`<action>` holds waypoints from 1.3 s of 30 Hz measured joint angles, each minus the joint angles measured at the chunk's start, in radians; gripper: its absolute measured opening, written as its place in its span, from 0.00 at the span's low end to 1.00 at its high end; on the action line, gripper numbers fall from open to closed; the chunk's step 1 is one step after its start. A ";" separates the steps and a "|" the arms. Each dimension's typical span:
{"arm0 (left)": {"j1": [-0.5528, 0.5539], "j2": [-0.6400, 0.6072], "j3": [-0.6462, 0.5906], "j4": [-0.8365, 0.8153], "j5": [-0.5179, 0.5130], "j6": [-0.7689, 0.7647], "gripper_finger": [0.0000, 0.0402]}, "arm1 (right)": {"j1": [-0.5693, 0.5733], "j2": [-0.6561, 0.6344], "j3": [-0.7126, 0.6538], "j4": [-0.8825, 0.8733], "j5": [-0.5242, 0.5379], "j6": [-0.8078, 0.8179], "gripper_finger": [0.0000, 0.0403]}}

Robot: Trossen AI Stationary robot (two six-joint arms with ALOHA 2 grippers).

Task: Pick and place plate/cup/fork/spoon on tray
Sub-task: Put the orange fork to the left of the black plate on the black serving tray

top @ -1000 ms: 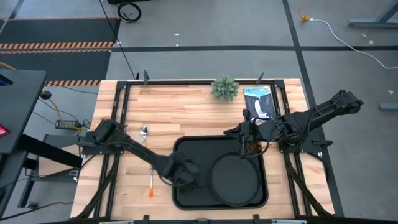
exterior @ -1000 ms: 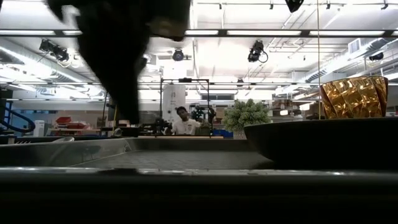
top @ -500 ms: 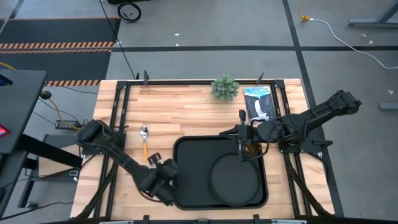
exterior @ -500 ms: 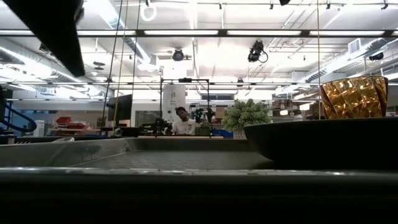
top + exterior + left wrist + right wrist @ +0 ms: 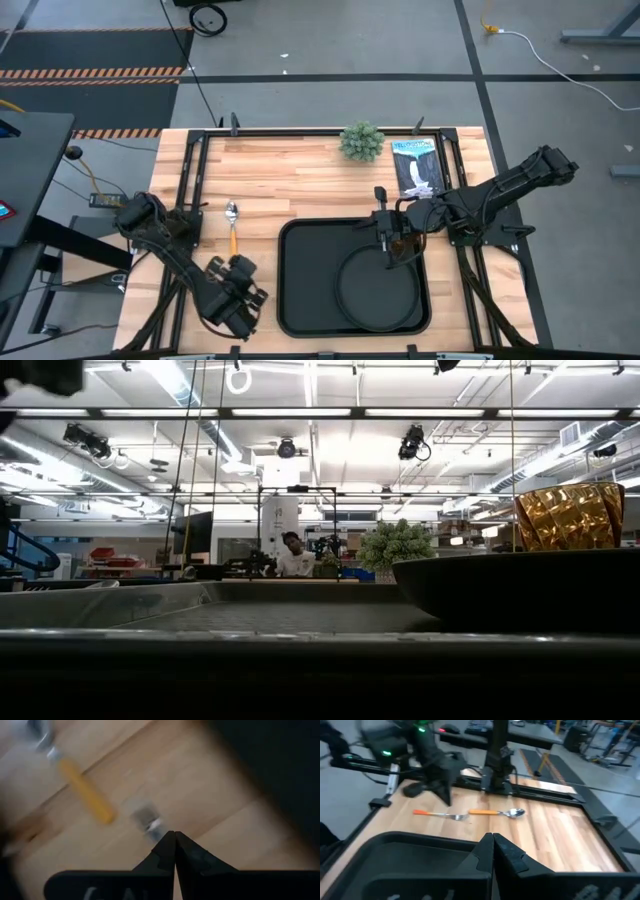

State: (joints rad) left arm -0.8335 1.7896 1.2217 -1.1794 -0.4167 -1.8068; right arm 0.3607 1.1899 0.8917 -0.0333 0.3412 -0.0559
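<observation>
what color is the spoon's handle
Yellow-orange, on the spoon; the right wrist view shows it best.

Wood, matte black and faceted amber

The table (image 5: 300, 180) is pale planked wood; the tray (image 5: 300, 300) and plate (image 5: 370, 290) look matte black; the cup (image 5: 568, 516) is glossy, faceted, translucent amber.

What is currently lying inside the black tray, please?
The round black plate lies in the tray, toward its right side. The amber cup stands behind the plate, largely covered from above by the right gripper. The fork and spoon lie outside, on the wood.
</observation>
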 joint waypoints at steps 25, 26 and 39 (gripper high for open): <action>0.015 -0.096 -0.150 0.173 0.089 -0.381 0.38 | 0.004 0.002 0.000 -0.006 -0.092 0.000 0.03; 0.020 -0.095 -0.150 0.181 0.092 -0.379 0.39 | 0.004 0.002 0.000 -0.004 -0.099 0.000 0.03; 0.041 -0.018 -0.150 0.236 0.152 -0.360 0.40 | 0.037 0.001 0.000 -0.005 -0.109 0.007 0.03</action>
State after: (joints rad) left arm -0.7929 1.7711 1.0718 -0.9436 -0.2650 -2.1665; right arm 0.3977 1.1912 0.8917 -0.0380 0.2325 -0.0484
